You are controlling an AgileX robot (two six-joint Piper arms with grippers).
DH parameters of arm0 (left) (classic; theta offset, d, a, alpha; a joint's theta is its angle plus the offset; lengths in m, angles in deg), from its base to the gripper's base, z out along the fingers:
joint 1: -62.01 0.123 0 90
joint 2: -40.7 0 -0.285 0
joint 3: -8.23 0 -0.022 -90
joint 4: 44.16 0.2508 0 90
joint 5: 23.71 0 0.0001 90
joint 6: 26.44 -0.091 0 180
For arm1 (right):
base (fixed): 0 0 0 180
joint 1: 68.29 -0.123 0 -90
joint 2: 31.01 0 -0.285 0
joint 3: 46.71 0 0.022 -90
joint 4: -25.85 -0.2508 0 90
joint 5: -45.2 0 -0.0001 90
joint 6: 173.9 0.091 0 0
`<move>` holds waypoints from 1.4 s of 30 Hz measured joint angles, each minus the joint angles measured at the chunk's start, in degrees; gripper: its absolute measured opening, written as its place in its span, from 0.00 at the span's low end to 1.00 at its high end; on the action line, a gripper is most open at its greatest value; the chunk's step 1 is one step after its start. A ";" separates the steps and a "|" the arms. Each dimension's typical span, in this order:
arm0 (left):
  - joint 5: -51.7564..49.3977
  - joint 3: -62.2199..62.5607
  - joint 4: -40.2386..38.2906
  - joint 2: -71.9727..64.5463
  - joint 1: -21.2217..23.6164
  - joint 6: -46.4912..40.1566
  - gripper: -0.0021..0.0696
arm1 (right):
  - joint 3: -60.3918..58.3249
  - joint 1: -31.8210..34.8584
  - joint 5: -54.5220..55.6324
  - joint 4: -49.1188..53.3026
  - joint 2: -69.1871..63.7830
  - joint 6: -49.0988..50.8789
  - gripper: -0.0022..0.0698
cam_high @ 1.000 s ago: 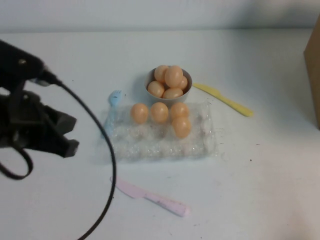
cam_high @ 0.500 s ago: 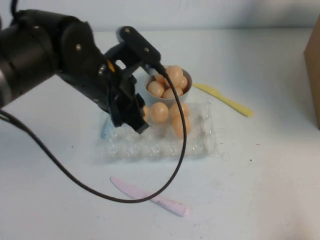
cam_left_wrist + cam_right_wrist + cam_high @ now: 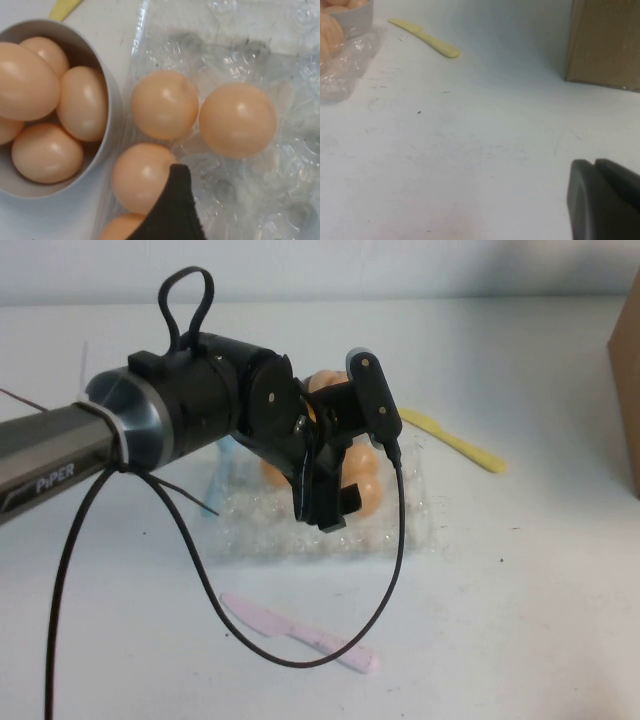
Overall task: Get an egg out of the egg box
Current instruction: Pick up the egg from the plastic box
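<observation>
The white counter (image 3: 520,620) fills nearly the whole high view, and across its left and centre reaches the left arm (image 3: 190,415), a thick black and silver tube coming in from the left edge. A brown box (image 3: 628,380) stands at the right edge of the frame. Under the arm's tip, at mid frame, lies the clear egg box (image 3: 400,530), part of it hidden by the arm. The left claw (image 3: 325,510) hangs over the box's back row, pointing down; I cannot tell whether it is open or closed, since only one dark fingertip shows in the left wrist view. Just behind the box sits the bowl (image 3: 107,120), heaped with eggs. A pink knife (image 3: 300,635) lies low in the frame, in front of the box, and a yellow knife (image 3: 455,440) lies right of the bowl. In the left wrist view the egg (image 3: 142,175) rests in a cup of the box beside the bowl, right at that dark fingertip, with more eggs in cups around it. The right claw (image 3: 607,200) shows only in its own wrist view, low over bare counter well apart from the box; I cannot tell its state.
</observation>
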 joint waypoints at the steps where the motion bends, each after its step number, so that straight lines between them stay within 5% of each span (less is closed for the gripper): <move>1: 0.51 0.00 -0.16 -0.37 0.00 -0.11 0.86 | 0.00 0.00 0.00 0.00 0.00 0.00 0.01; 14: 3.99 0.92 -4.22 -3.85 -0.61 -1.98 0.86 | 0.00 0.00 0.00 0.00 0.00 0.00 0.01; 29: 6.11 0.92 -5.15 -6.77 -0.61 -2.97 0.69 | 0.00 0.00 0.00 0.00 0.00 0.00 0.01; 42: 9.11 0.92 -5.45 -7.43 -0.61 -3.09 0.67 | 0.00 0.00 0.00 0.00 0.00 0.00 0.01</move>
